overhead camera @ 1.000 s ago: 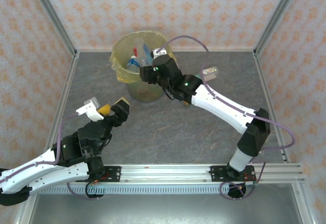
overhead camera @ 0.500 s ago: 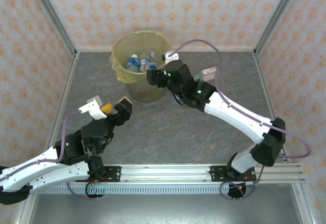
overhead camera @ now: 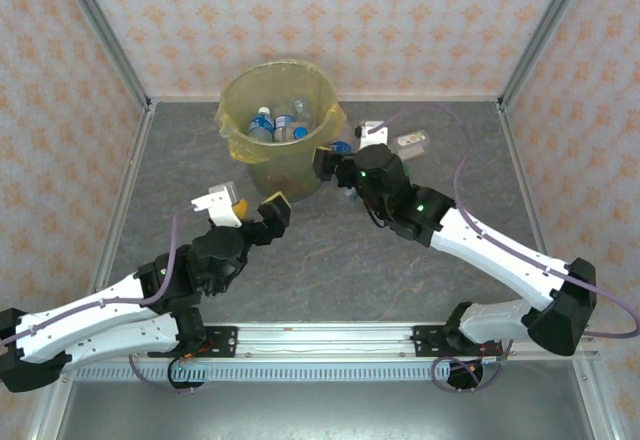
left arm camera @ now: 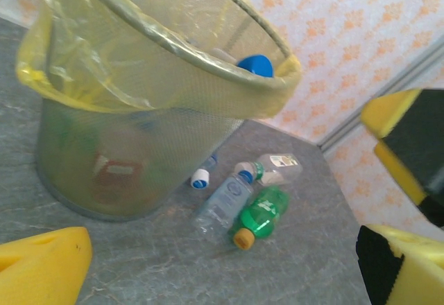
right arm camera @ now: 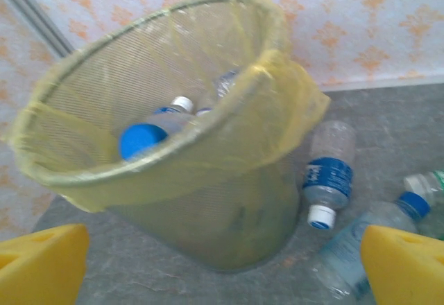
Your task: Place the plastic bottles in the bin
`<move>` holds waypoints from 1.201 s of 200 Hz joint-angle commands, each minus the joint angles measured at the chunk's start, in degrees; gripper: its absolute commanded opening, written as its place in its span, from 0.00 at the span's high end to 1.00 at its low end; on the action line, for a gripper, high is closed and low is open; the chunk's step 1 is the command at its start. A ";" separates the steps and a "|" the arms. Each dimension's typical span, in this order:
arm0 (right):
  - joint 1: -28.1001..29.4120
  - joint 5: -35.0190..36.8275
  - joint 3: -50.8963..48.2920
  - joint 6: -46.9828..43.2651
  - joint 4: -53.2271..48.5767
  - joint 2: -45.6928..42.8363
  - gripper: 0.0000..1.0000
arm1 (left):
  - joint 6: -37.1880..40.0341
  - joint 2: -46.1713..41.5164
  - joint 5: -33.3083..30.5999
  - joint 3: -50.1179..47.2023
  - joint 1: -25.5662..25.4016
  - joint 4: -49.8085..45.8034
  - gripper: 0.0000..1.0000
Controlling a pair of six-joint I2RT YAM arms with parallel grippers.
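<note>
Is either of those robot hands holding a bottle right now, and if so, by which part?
Nothing is held. The left hand and the right hand are both open and empty, near the bin.

Table: grey, stone-patterned top, beneath the left gripper and right gripper. Walls: pale wallpaper with orange floral motifs, beyond both grippers, joined by metal corner posts. Rail: metal, behind them at the near edge.
</note>
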 commanded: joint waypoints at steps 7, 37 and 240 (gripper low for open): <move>-5.02 -0.17 -5.26 4.54 2.04 -2.81 0.00 | 2.46 1.97 5.13 -0.58 -0.34 5.85 0.01; -11.27 -5.01 -10.61 9.08 3.16 -3.18 0.00 | 3.83 5.21 10.69 -0.09 -0.35 9.16 0.01; -22.81 -20.97 -27.81 30.28 22.49 12.32 0.37 | 4.05 11.02 15.21 2.13 -0.37 9.39 0.01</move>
